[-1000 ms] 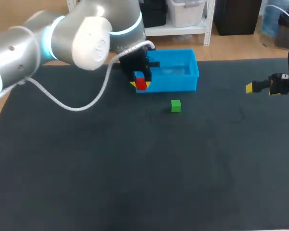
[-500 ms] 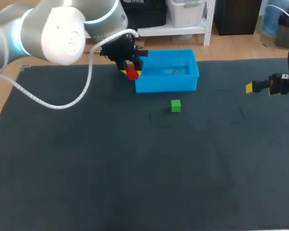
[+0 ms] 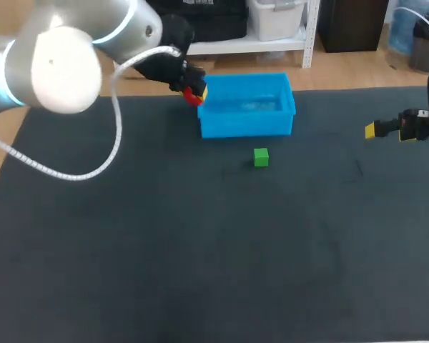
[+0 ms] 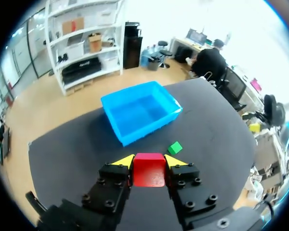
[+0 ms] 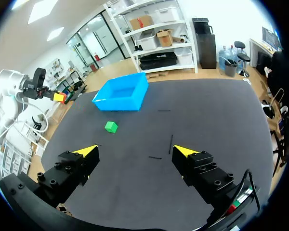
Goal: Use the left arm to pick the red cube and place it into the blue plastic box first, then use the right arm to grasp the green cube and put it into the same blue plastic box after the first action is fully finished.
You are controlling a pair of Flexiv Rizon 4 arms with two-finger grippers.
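My left gripper [image 3: 194, 91] hangs in the air just beyond the left end of the blue plastic box [image 3: 247, 121], shut on the red cube [image 3: 193, 94]. In the left wrist view the red cube [image 4: 149, 169] sits clamped between the yellow tips of the left gripper [image 4: 149, 161], with the blue box [image 4: 140, 109] ahead and below. The green cube [image 3: 261, 156] lies on the dark mat in front of the box; the green cube [image 4: 174, 147] also shows beside the box. My right gripper [image 3: 375, 129] stands open at the table's right side, and its own view has the right gripper [image 5: 137, 151] wide apart and empty.
A dark mat [image 3: 200, 250] covers the table. The blue box [image 5: 122, 94] and green cube [image 5: 111, 126] lie far ahead of the right gripper. My left arm's white cable [image 3: 93, 168] loops over the mat's left part.
My left arm has lifted the red cube from the box's front left corner up and back to beside the box's left end. The right arm has stayed still.
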